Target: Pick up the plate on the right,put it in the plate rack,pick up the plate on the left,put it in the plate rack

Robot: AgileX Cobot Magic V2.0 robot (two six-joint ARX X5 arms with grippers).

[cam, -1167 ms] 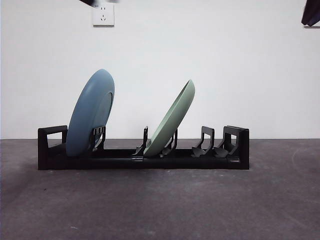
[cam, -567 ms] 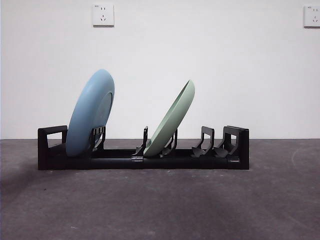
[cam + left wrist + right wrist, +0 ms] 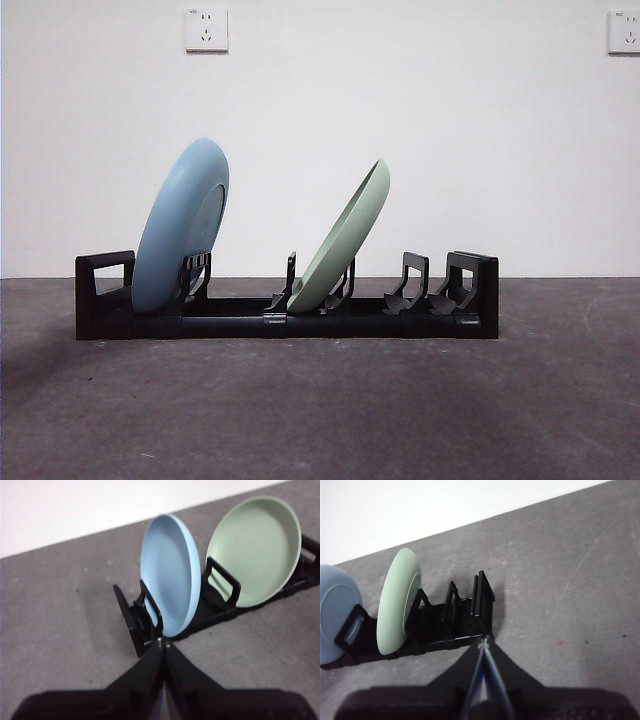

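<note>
The black plate rack (image 3: 340,318) lies across the grey table. A blue plate (image 3: 182,228) stands in its left end, leaning right. A green plate (image 3: 343,240) leans right in a middle slot. Neither arm shows in the front view. From the left wrist view, my left gripper (image 3: 163,642) hangs shut and empty above the table, near the rack's end by the blue plate (image 3: 170,575), with the green plate (image 3: 255,550) beyond. My right gripper (image 3: 483,643) is shut and empty too, above the rack's other end (image 3: 482,602), near the green plate (image 3: 399,600).
Two white wall sockets (image 3: 206,28) (image 3: 624,31) sit high on the white wall behind. Bare grey tabletop (image 3: 320,410) stretches in front of the rack and to both sides.
Two dark arm tips at the top corners of the front view have left the picture, uncovering the right wall socket. The plates and rack have not moved.
</note>
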